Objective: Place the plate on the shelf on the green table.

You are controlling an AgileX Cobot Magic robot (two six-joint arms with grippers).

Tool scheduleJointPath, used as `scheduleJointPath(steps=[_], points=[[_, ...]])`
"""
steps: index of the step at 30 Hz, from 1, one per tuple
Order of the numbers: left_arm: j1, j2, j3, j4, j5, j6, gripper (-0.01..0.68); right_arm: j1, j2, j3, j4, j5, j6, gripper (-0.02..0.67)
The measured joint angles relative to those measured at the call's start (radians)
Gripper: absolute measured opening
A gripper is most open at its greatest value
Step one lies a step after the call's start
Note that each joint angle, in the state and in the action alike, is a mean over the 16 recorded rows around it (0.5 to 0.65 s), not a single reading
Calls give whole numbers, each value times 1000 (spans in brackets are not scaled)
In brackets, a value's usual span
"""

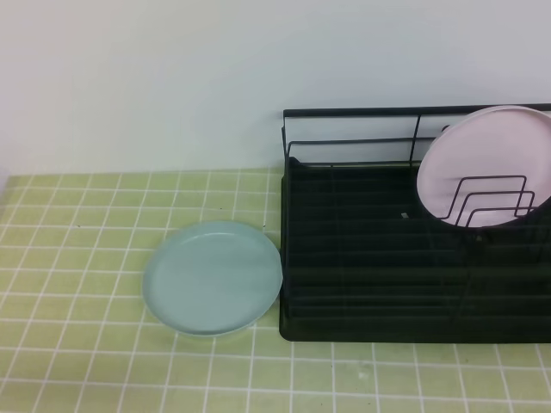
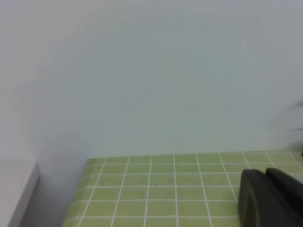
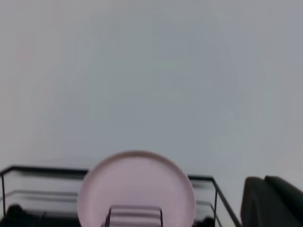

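The pale blue-green plate [image 1: 213, 277] lies flat on the green table [image 1: 77, 258], touching the left front edge of the shelf [image 1: 370, 258], a black wire rack with a slatted base. Neither gripper shows in the exterior high view. In the left wrist view only a dark part of my left gripper [image 2: 270, 198] shows at the bottom right, above the green table [image 2: 156, 194]. In the right wrist view a dark part of my right gripper [image 3: 270, 201] shows at the bottom right, facing the shelf's back rail [image 3: 42, 171]. The jaws are close together in both.
A pale pink plate [image 1: 484, 165] stands upright in the wire dividers at the shelf's right end, and it also shows in the right wrist view [image 3: 136, 187]. A white wall [image 1: 172, 77] runs behind the table. The table's left edge [image 2: 78, 198] drops off beside a white ledge.
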Motion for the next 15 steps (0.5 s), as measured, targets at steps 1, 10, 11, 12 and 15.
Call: scheduleJointPath(steps=[1, 10, 11, 12, 15], points=[[0, 0, 0, -1, 10, -2, -2, 0, 0, 0, 0, 15, 0, -3], [0, 0, -11, -16, -12, -29, -2, 0, 0, 0, 10, 79, 5, -3], [0, 0, -17, -17, -13, -31, -2, 0, 0, 0, 11, 70, 5, -3], [0, 0, -26, -19, -10, -34, -2, 0, 0, 0, 13, 58, 6, -3], [0, 0, -65, -23, 15, -43, -2, 0, 0, 0, 18, 20, 8, -3]])
